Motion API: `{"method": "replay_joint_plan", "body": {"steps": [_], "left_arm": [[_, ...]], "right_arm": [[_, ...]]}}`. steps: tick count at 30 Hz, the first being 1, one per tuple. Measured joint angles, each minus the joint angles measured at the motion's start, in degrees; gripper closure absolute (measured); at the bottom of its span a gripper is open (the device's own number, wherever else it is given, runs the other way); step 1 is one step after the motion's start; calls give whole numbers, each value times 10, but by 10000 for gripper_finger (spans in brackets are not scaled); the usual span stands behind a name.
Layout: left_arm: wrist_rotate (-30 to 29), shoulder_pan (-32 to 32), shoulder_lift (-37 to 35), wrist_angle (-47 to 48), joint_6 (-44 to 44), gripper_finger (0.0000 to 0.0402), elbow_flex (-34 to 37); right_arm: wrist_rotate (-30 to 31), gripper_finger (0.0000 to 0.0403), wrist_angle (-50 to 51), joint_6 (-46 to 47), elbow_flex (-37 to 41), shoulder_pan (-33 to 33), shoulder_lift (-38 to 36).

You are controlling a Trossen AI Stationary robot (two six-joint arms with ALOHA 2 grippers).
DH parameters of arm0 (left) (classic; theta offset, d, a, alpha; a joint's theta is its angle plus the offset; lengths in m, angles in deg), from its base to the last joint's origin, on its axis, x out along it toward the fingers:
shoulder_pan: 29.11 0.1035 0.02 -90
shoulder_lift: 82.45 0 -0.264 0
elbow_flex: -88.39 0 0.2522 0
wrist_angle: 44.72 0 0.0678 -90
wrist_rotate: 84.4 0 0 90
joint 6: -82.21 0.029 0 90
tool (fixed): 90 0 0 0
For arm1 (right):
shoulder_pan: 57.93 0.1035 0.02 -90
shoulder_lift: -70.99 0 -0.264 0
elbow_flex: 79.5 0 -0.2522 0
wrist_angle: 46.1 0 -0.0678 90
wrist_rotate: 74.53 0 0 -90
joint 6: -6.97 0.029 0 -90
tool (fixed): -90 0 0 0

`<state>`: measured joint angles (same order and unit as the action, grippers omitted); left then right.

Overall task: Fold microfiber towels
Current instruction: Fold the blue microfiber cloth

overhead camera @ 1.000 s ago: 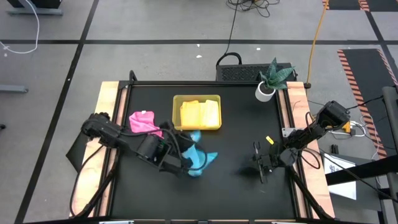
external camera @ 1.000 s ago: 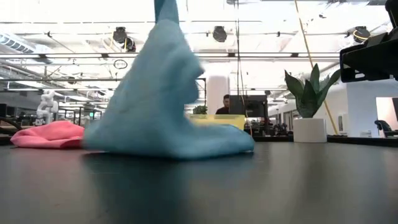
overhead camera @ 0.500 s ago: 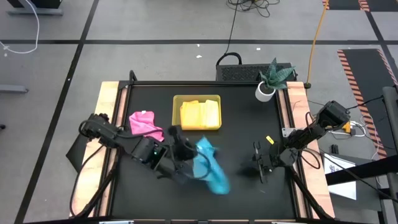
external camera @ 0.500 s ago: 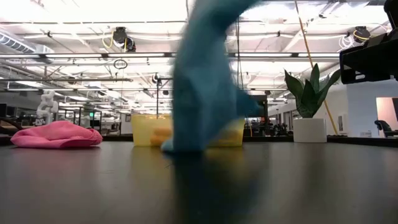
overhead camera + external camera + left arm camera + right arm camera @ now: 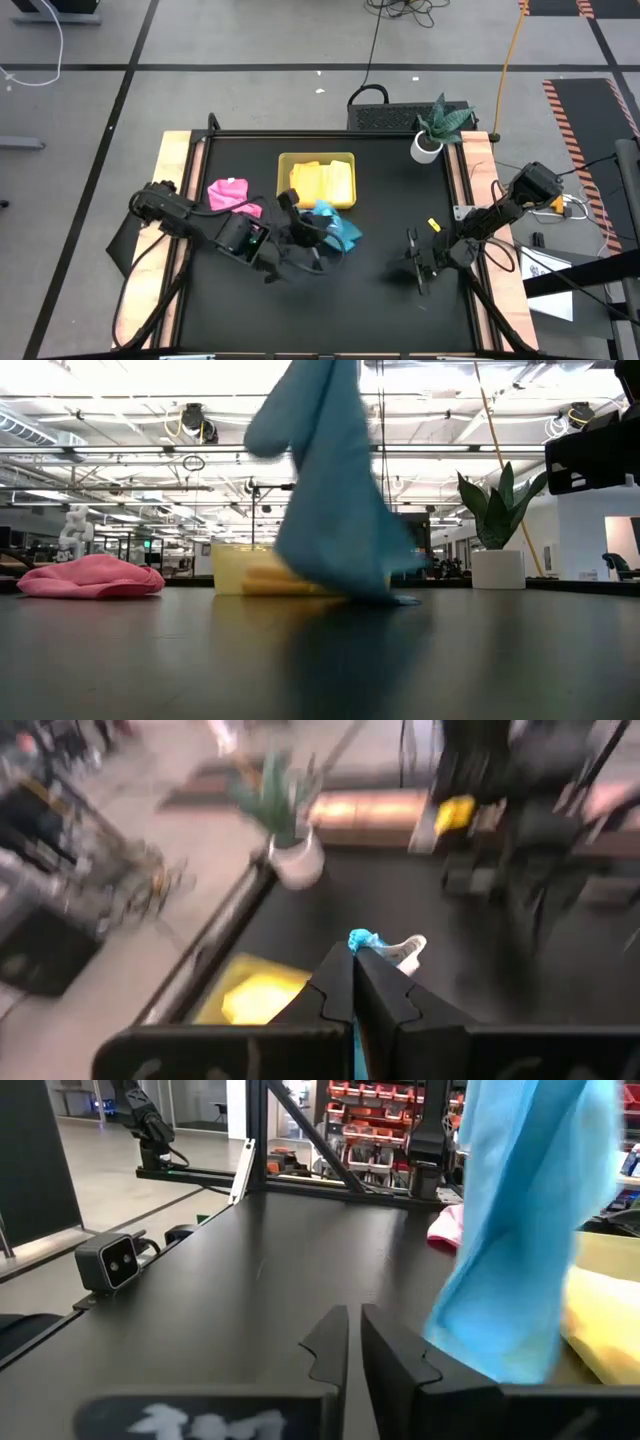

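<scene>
My left gripper (image 5: 303, 236) is at the table's middle, shut on the sky blue towel (image 5: 332, 228), which hangs in front of the tray in the low view (image 5: 335, 510). The pink towel (image 5: 232, 195) lies bunched on the table at the left. A yellow towel (image 5: 322, 182) lies in the yellow-green tray (image 5: 284, 160) at the far middle. My right gripper (image 5: 415, 262) waits near the right edge, its fingers (image 5: 352, 1330) shut on nothing, pointing level across the table. My left gripper pinches a bunched bit of the blue towel's edge (image 5: 362, 940) between its two fingertips. The fingers come from the table's left, slanting a little downward. The towel hangs slack below them, and its lower end (image 5: 392, 598) is at the table's top beside the tray.
A potted plant (image 5: 432, 135) stands at the far right corner. A small yellow piece (image 5: 433, 225) lies near the right arm. A small camera (image 5: 112, 1262) sits at the table's near edge. Bare black table lies in front of both arms.
My left gripper has risen and tipped up toward level, staying shut. The blue towel, heaped on the table a second ago, has been drawn up off it, swung toward the near right, then back toward the tray. It now hangs with only its lower end down.
</scene>
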<state>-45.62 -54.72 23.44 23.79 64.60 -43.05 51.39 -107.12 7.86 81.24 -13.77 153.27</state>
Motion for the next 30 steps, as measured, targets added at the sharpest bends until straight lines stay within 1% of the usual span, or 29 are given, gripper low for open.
{"method": "replay_joint_plan", "body": {"steps": [3,5,7,10,12,13,14,15,16,18,19,21,23,26,28,30], "left_arm": [[-36,-22,0,-104,76,401,-29],[-73,-41,0,-176,142,401,-50],[-124,-60,0,-259,226,401,-66],[-218,-80,-1,-380,366,401,-74],[-302,-83,-2,-415,424,401,-74],[-352,-80,-2,-414,439,401,-74],[-385,-73,-2,-402,443,401,-73],[-387,-66,-2,-381,436,401,-69],[-387,-58,-3,-359,409,401,-62],[-385,-47,0,-343,346,401,-50],[-383,-42,0,-327,333,401,-42],[-363,-31,0,-301,306,401,-23],[-329,-16,-1,-288,254,401,2],[-241,-3,1,-245,167,401,25],[-149,8,1,-209,87,401,36],[-42,26,-1,-147,-5,401,40]], "right_arm": [[0,364,0,0,0,0,0],[0,355,0,0,0,0,0],[0,348,0,0,0,0,0],[0,339,0,1,0,0,0],[0,335,0,2,0,0,0],[0,333,0,2,0,0,0],[0,333,0,2,0,0,0],[0,332,0,2,0,0,0],[0,332,0,2,0,0,0],[0,332,0,2,0,0,0],[0,332,0,2,0,0,0],[0,332,0,2,0,0,0],[0,332,0,2,0,0,0],[0,332,0,2,0,0,0],[0,332,0,2,0,0,0],[0,332,0,2,0,0,0]]}}
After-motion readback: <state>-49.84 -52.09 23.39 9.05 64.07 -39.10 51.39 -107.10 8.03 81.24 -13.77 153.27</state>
